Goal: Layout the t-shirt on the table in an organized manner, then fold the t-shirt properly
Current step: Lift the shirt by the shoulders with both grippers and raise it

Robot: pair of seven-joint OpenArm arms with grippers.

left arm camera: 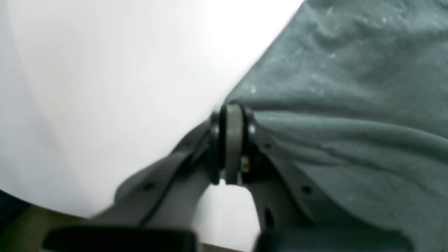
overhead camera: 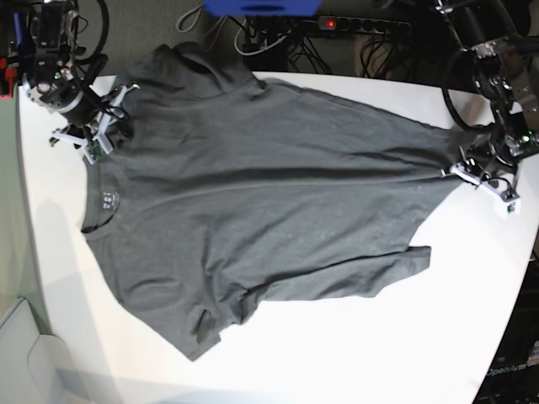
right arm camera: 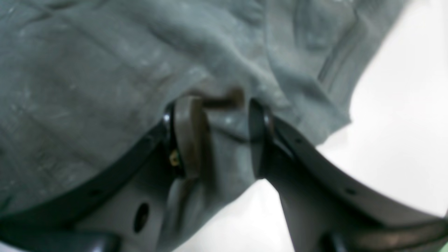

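The t-shirt (overhead camera: 253,210) lies spread and wrinkled across the white counter (overhead camera: 404,353), collar toward the counter's left edge in the base view and hem toward its right edge. The left gripper (left arm camera: 232,115) has its fingers clenched on a corner of the hem at the right edge. The right gripper (right arm camera: 217,115) is at the shoulder beside the collar, its fingers parted with cloth bunched between them.

This looks like a robotics lab. Behind the white table (overhead camera: 354,353), beyond the right end effector, a power strip (overhead camera: 354,23) with a lit red switch lies among loose cables (overhead camera: 278,42) on the floor.
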